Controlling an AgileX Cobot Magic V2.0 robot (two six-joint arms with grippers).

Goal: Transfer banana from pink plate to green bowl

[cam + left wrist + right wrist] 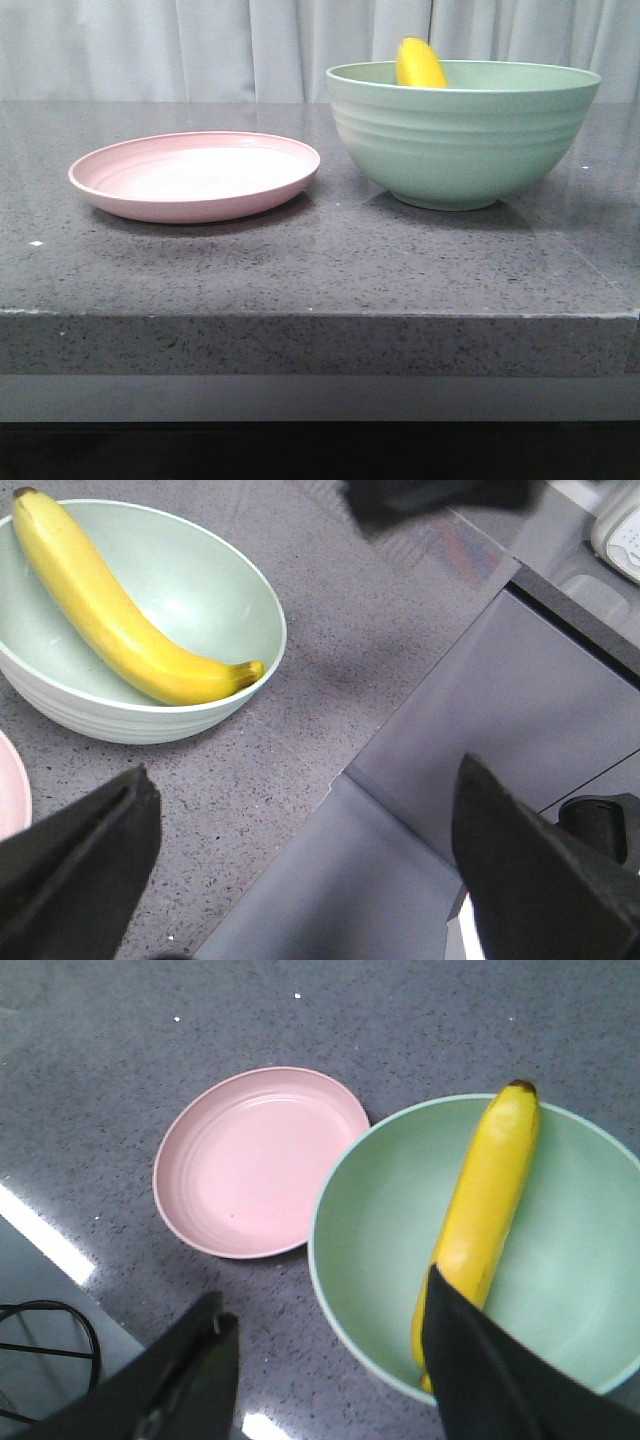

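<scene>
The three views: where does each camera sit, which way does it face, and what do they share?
Front: low at table edge, facing forward at plate and bowl; no robot parts.
Left wrist: above the table corner, looking down; open left gripper.
Right wrist: above the bowl, looking down; open right gripper.
All three share the bowl with the banana inside.

Setting: staged test bench, kitchen-like. Evidence: dark speckled stone countertop [300,280]; plain pale curtain [200,45] as backdrop (no walls or appliances visible); loose black cable [50,1345] beside the counter edge.
</scene>
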